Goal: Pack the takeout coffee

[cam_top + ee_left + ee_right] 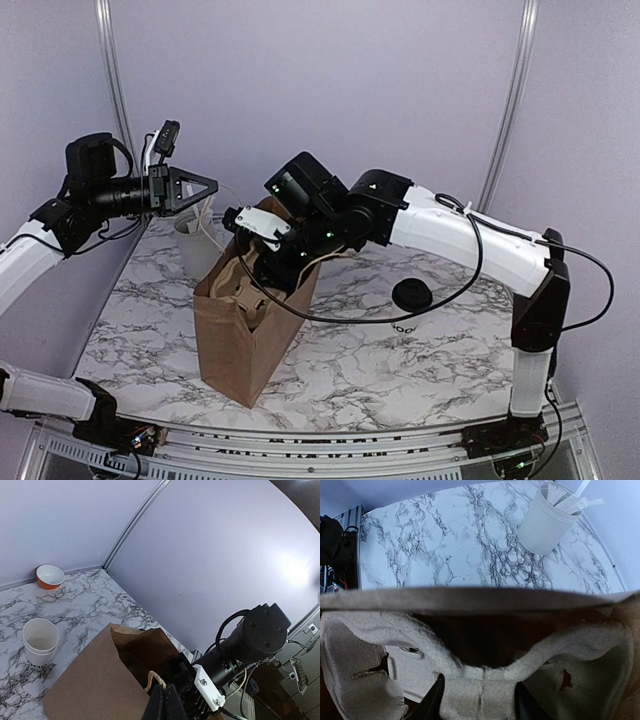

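The takeout coffee [410, 297], a white cup with a black lid, stands on the marble table right of the brown paper bag [235, 345], apart from both grippers. My right gripper [262, 272] reaches into the bag's open top. In the right wrist view it [479, 705] is part open around the middle ridge of a grey pulp cup carrier [365, 650] inside the bag. My left gripper [210, 187] is up at the back left. In the left wrist view it [167, 702] is shut on the bag's twine handle [154, 677], holding the bag [95, 680] open.
A white utensil holder [190, 243] with sticks stands behind the bag; it also shows in the right wrist view [545, 522]. A lidless white cup [40, 641] and an orange bowl [50, 576] are on the table. Purple walls enclose the back and sides.
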`<state>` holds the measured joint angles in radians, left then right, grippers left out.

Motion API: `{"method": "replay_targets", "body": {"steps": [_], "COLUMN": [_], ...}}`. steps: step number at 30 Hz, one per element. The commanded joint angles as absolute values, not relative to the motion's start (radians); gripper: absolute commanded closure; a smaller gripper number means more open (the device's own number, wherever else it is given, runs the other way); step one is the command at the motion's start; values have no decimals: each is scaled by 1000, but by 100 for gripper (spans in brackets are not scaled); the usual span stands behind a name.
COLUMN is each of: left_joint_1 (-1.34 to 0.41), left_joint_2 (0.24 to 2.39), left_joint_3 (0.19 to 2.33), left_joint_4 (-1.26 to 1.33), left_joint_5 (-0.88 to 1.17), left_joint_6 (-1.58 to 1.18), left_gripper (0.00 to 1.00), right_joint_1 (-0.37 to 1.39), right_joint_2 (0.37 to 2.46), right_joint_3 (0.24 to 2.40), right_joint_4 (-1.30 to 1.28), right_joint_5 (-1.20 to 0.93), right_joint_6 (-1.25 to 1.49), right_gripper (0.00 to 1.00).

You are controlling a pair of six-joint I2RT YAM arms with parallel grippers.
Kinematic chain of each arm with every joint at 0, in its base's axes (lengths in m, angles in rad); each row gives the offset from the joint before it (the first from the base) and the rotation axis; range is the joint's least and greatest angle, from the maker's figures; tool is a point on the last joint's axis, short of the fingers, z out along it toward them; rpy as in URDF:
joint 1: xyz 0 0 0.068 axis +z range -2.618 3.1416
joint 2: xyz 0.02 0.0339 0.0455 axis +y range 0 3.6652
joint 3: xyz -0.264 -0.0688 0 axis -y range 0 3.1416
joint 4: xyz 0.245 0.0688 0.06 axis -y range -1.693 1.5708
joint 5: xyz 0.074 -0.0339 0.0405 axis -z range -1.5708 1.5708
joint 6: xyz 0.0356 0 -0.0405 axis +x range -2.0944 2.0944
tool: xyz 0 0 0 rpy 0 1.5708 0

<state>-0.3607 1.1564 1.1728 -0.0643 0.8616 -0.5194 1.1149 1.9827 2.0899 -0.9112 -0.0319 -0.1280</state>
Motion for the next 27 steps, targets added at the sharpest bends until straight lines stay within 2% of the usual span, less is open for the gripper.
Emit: {"method": "replay_targets", "body": {"steps": [1, 27], "left_joint_1": [-357, -356], "left_joint_2": [1122, 1123], "left_joint_3": [1159, 1166], "left_joint_4": [-121, -180], "left_joint_5": [785, 768], "left_joint_6": [-486, -432], "left_gripper": [100, 100], "right_joint_1": [1109, 1108], "right_joint_2": [2021, 2121], "right_joint_3": [2153, 2279], "right_joint_4": [-944, -991], "right_joint_5": [-18, -1], "right_joint_6": [-105, -113], "right_gripper": [61, 57]}}
